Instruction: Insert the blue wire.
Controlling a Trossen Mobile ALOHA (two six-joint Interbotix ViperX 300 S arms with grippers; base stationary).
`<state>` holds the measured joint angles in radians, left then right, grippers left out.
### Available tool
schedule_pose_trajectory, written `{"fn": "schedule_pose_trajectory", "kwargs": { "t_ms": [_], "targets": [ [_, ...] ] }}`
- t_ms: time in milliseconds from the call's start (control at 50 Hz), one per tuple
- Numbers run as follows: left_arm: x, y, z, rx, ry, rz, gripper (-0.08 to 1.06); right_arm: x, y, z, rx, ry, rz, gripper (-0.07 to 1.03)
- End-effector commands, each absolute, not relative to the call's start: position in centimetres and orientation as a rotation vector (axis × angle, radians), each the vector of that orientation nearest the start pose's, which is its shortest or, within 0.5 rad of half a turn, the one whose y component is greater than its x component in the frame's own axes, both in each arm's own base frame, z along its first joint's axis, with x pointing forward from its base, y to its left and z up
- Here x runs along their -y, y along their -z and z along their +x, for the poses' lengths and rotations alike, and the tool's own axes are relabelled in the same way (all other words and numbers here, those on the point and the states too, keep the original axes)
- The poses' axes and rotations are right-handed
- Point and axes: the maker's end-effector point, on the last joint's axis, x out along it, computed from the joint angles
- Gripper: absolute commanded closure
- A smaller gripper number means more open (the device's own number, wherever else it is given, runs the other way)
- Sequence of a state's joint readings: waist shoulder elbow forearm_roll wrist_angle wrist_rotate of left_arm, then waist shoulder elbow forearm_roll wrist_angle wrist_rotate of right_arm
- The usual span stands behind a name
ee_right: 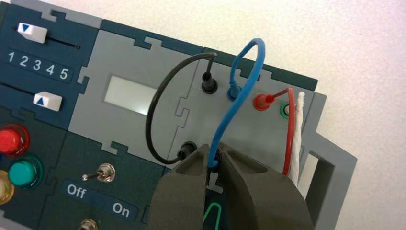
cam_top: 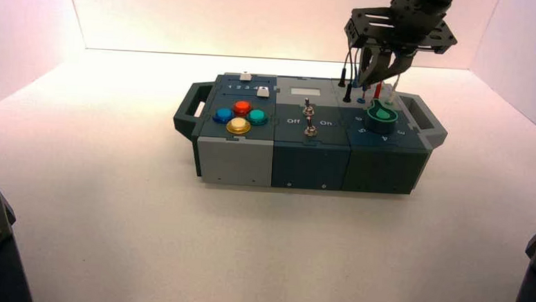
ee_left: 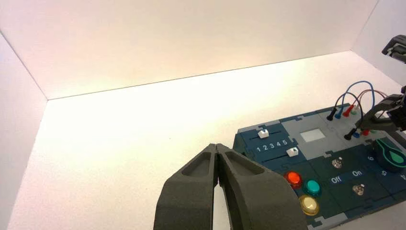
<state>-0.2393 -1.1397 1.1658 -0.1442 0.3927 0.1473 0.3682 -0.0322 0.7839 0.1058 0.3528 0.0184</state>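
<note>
The blue wire (ee_right: 249,55) is a light-blue loop at the box's far right corner. One of its plugs (ee_right: 233,92) stands in a socket next to the far black plug. My right gripper (ee_right: 214,160) is shut on the other blue plug, just above the grey panel beside the near black plug (ee_right: 186,149). In the high view the right gripper (cam_top: 378,77) hangs over the wire sockets, and the blue wire (cam_top: 361,98) shows under it. My left gripper (ee_left: 218,146) is shut and empty, parked away from the box on its left side.
The box (cam_top: 306,160) carries a black looped wire (ee_right: 155,105), a red wire (ee_right: 288,134), a white lead (ee_right: 298,129) and a green socket (ee_right: 286,110). A green knob (cam_top: 382,117) sits just in front of the sockets, and a toggle switch (cam_top: 309,117) stands mid-box.
</note>
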Motion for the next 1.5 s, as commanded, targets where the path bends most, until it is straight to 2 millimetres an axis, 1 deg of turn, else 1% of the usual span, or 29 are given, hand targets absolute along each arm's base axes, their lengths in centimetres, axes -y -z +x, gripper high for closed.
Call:
{"fn": "schedule_pose_trajectory", "kwargs": {
  "t_ms": [20,460,860,1500],
  "targets": [
    [6.1,-23.8,20.8,-0.385,0.293,0.051,1.01,-13.1,-7.8,33.4,-1.073,-0.291,-0.066,0.98],
    [6.1,-23.8,20.8,-0.385,0.293,0.051,1.01,-13.2,-8.2,33.8,-1.063,-0.290,-0.062,0.98],
    [6.1,-23.8,20.8,-0.385,0.293,0.051,1.01,-13.1,-7.2,33.6,-1.089,-0.283,-0.061,0.98],
    [6.1,-23.8,20.8,-0.385,0.293,0.051,1.01,-13.3,-7.1,33.9,-1.092,-0.283,-0.062,0.98]
  ]
}}
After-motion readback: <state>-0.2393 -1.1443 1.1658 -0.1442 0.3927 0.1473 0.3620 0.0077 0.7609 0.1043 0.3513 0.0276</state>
